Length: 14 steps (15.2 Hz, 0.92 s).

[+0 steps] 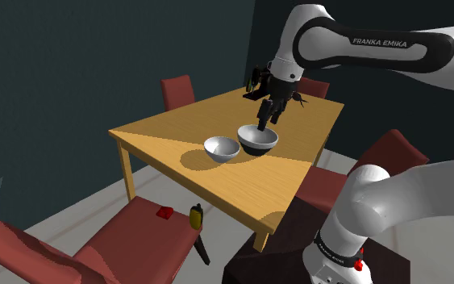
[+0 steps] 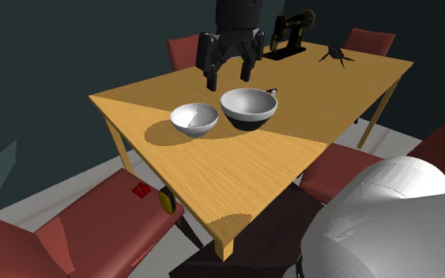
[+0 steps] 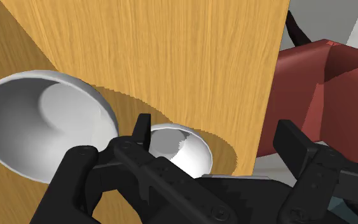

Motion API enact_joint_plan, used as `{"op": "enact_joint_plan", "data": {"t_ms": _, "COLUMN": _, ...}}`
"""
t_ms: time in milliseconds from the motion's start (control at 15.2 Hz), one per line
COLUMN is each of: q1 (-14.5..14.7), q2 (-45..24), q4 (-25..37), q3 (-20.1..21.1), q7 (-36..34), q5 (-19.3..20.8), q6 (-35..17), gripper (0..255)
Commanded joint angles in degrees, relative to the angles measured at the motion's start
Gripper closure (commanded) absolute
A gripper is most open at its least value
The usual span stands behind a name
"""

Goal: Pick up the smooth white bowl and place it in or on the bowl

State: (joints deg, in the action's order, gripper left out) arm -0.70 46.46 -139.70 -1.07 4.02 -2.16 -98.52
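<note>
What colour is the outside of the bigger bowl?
The bigger bowl is white above and black below outside, white inside; clearest in the second exterior view.

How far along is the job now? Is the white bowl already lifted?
Nothing looks done yet: the white bowl sits on the table beside the dark-bottomed bowl. In hand: the open pincer hovers near them, empty. Left: grasp, lift, place it in the dark-bottomed bowl.

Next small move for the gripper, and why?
Probably shift toward the smaller, plain white bowl and descend until the fingers straddle its rim. The open black gripper hangs above the wooden table, closer to the larger dark-bottomed bowl and touching neither bowl. The white bowl sits upright beside that one, not yet grasped.
</note>
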Motion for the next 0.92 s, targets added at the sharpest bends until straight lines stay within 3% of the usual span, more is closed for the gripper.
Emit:
{"op": "enact_joint_plan", "data": {"t_ms": 0, "q1": 0.0, "q2": 0.0, "q4": 0.0, "q3": 0.0, "q7": 0.0, "q5": 0.0, "q6": 0.0, "gripper": 0}}
{"op": "enact_joint_plan", "data": {"t_ms": 858, "q1": 3.73, "q2": -30.13, "q4": 10.4, "q3": 4.14, "q7": 4.55, "q5": 3.4, "q6": -14.8, "gripper": 0}}
